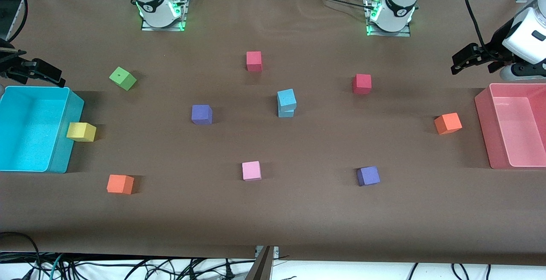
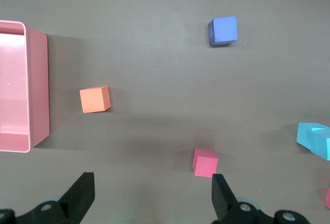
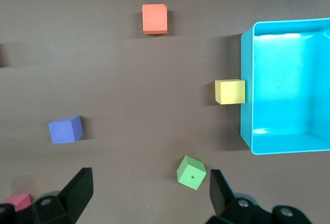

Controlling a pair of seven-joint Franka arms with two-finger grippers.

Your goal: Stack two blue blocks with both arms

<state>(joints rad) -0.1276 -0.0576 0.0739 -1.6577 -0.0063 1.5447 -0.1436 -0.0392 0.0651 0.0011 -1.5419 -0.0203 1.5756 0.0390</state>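
The two light-blue blocks stand stacked in the middle of the table, the upper block (image 1: pixel 286 98) sitting slightly askew on the lower block (image 1: pixel 286 112). The stack also shows at the edge of the left wrist view (image 2: pixel 314 139). My left gripper (image 1: pixel 463 60) is open and empty, up over the table at the left arm's end, near the pink bin; its own view (image 2: pixel 152 193) shows its jaws wide apart. My right gripper (image 1: pixel 53 75) is open and empty, up at the right arm's end beside the cyan bin; its own view (image 3: pixel 149 190) shows its jaws wide apart. Neither touches the stack.
A pink bin (image 1: pixel 484 118) stands at the left arm's end and a cyan bin (image 1: pixel 64 143) at the right arm's end, with a yellow cube (image 1: pixel 81 132) against it. Red, purple, orange, pink and green cubes lie scattered around the stack.
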